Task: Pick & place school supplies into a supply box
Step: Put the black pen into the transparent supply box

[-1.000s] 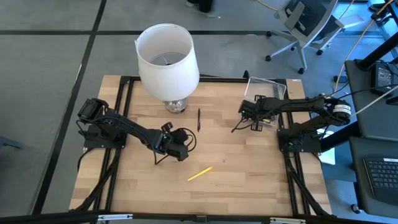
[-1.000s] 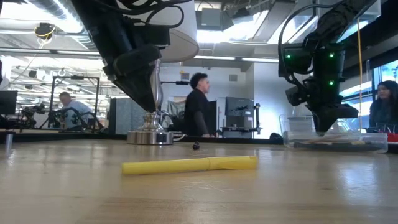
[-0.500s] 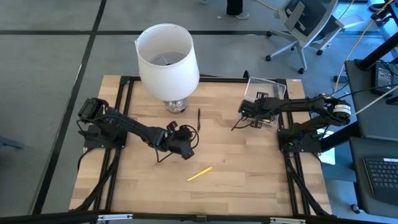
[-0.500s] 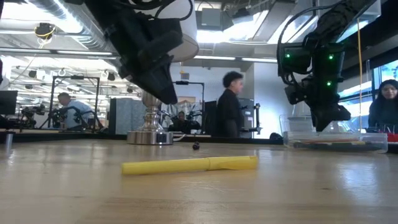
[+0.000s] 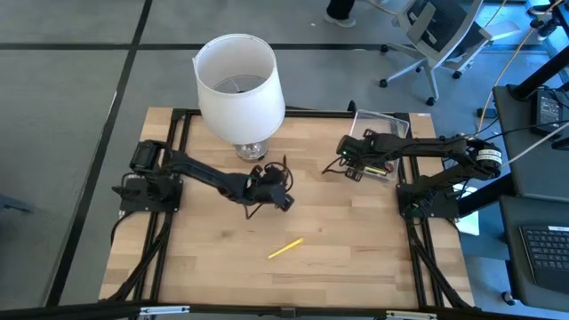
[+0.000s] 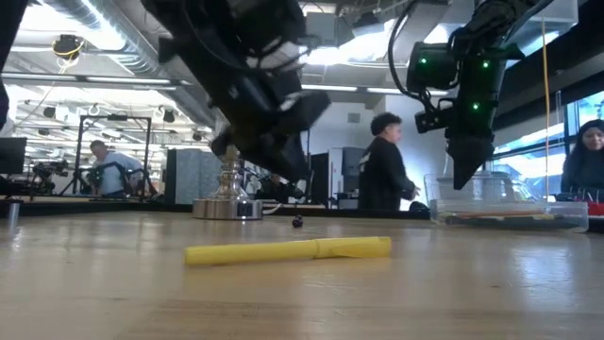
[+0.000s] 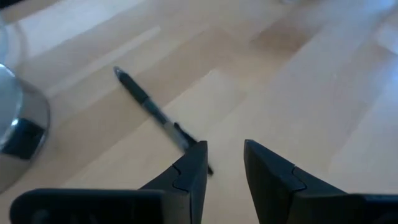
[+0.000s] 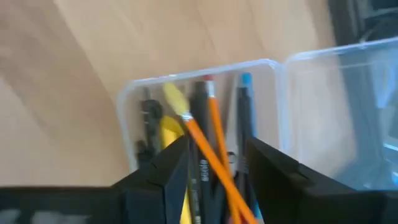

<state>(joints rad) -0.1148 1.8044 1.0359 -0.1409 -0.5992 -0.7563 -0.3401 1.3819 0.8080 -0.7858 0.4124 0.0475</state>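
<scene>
A black pen [image 7: 149,109] lies flat on the wooden table [image 5: 347,240], near the lamp's base; the high view shows the pen [image 5: 284,167] too. My left gripper [image 7: 224,155] hovers open just short of the pen's near end, one fingertip [image 7: 196,158] beside it; in the high view it [image 5: 281,185] is at mid-table. A yellow marker [image 5: 286,248] lies nearer the front edge. The clear supply box [image 8: 199,71] at the far right holds several pens and an orange pencil [image 8: 211,140]. My right gripper [image 8: 214,158] hangs open above the box's left end.
A lamp with a large white shade [image 5: 238,82] stands on a metal base [image 5: 252,151] at the table's far middle, close to the black pen. The box's clear lid [image 5: 382,124] lies open behind it. People move in the room beyond the table.
My left gripper has travelled toward the table's right and far side, dipping a little and rolling, and now stands by the black pen. My right gripper has risen slightly above the box and rolled. Pen and marker have stayed put.
</scene>
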